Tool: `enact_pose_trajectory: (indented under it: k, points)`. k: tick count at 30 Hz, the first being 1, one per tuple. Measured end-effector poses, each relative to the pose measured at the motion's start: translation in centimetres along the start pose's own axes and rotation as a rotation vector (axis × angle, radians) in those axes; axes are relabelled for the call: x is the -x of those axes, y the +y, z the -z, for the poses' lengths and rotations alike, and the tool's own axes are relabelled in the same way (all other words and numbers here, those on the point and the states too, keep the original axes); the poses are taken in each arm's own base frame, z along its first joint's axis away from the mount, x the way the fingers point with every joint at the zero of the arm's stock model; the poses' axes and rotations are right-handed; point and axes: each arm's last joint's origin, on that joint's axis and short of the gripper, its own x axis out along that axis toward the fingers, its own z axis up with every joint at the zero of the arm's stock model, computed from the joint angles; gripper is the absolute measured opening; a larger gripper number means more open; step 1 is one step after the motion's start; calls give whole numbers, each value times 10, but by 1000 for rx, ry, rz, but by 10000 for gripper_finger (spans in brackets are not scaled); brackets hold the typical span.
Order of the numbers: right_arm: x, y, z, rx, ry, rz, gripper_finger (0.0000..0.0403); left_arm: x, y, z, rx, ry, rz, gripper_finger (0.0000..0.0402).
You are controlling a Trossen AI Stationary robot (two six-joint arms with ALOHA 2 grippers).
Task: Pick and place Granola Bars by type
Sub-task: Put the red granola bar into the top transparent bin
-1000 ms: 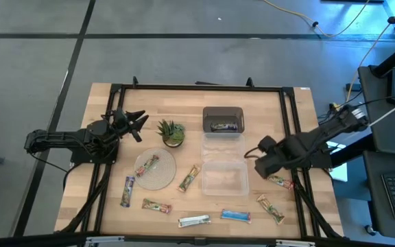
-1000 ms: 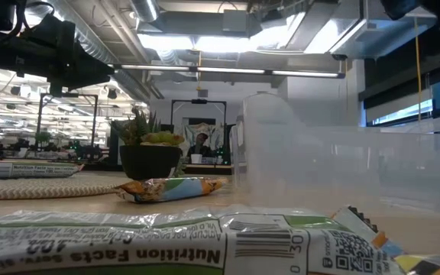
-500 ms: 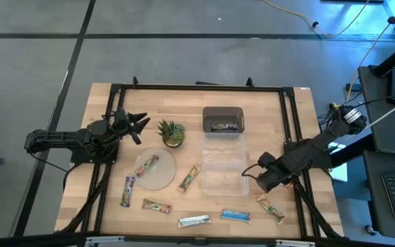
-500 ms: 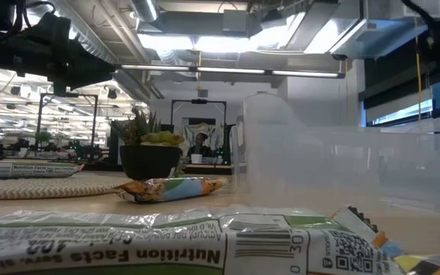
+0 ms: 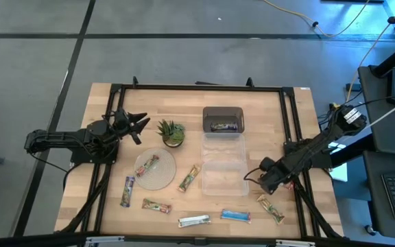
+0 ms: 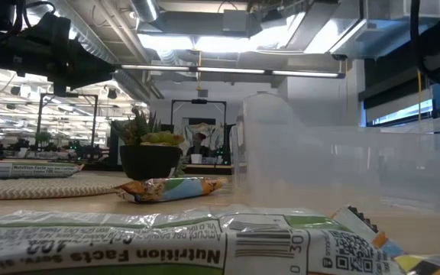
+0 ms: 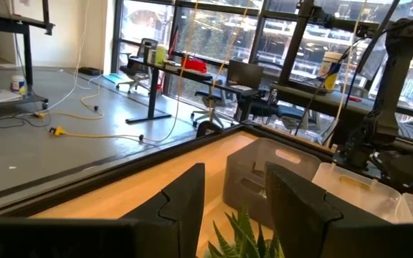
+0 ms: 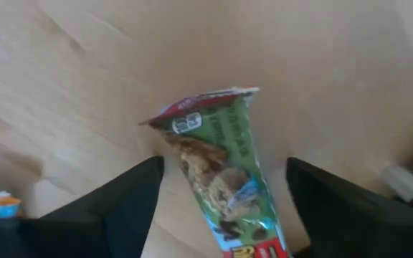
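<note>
On the wooden table's (image 5: 266,110) left edge the left gripper (image 5: 140,125) hangs near the small green potted plant (image 5: 171,132), its dark fingers (image 7: 185,204) set a modest gap apart with nothing between them; beside the plant a round pale woven mat (image 5: 163,173) carries one green-and-red wrapped granola bar (image 5: 148,166), its long axis diagonal; a purple-wrapped bar (image 5: 127,191) lies just off the mat, running nearly toward the front edge; along that edge lie a green-red bar (image 5: 156,205), a silver-white bar (image 5: 193,220) and a blue bar (image 5: 235,216), all roughly parallel to it; a tan-and-green bar (image 5: 189,178) lies diagonal beside the clear plastic tray (image 5: 223,178); behind that, a dark grey tray (image 5: 223,113) holds a purple bar (image 5: 223,126); at the right, the right gripper (image 5: 265,182) hovers over a green-red bar (image 8: 224,168), fingers (image 8: 113,208) spread wide on either side, gripping nothing; that bar's crimped end points away from the wrist, long axis along the gap; another green-red bar (image 5: 271,208) lies diagonal nearby.
</note>
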Motion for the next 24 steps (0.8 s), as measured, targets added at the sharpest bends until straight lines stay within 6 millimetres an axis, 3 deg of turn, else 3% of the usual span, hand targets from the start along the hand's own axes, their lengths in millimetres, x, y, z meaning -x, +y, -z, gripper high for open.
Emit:
enact_pose_trajectory:
  k: [15, 24]
  points:
    - [-6, -4, 0, 4, 3, 4, 169, 0, 0, 0, -2, 0, -1, 139]
    - [-6, -4, 0, 5, 3, 11, 131, 0, 0, 0, -2, 0, -1, 139]
